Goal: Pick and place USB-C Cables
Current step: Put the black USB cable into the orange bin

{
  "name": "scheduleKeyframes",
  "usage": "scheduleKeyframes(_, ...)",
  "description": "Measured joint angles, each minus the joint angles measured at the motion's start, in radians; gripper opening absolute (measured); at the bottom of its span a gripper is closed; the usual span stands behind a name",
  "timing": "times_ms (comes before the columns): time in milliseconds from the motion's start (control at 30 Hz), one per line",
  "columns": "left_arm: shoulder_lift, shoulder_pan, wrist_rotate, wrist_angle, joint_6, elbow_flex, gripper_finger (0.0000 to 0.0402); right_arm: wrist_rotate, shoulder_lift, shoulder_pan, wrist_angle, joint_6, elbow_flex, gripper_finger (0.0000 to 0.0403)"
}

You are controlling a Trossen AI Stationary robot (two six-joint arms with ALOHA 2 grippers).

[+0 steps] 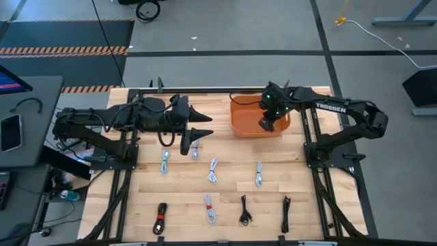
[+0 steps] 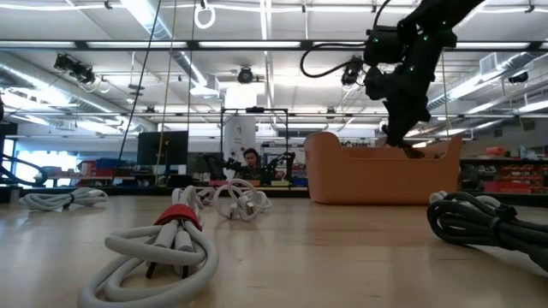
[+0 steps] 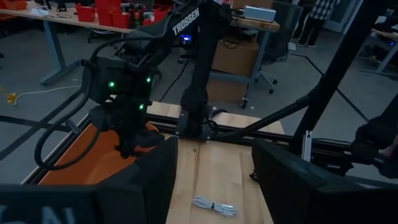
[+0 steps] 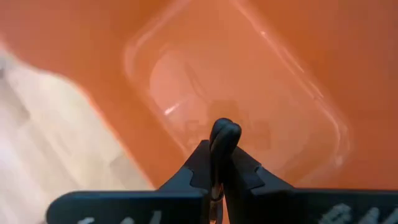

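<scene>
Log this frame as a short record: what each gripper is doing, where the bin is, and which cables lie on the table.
right gripper: over the orange bin, shut on a black cable
left gripper: open, empty, waiting at the table's far left side
bin: far edge of the table; its bottom looks bare in the right wrist view
light cables on table: five, including one near the middle
dark cables on table: three along the near edge, one with a red band

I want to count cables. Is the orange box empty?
Looks empty: the right wrist view shows the orange bin bare inside, a black cable pinched in the right gripper above it.
</scene>
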Motion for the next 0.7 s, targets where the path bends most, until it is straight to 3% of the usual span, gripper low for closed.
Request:
scheduleKeyframes(367, 0.000, 0.000, 0.000, 0.000, 0.000, 0.000, 0.0213, -0.080, 0.024, 0.032, -0.173, -0.212, 0.199, 0.0020)
scheduleKeyframes(700, 0.000, 0.000, 0.000, 0.000, -0.015, 0.000, 0.0213, -0.130, 0.224, 0.064, -0.317, -0.458, 0.283, 0.0020)
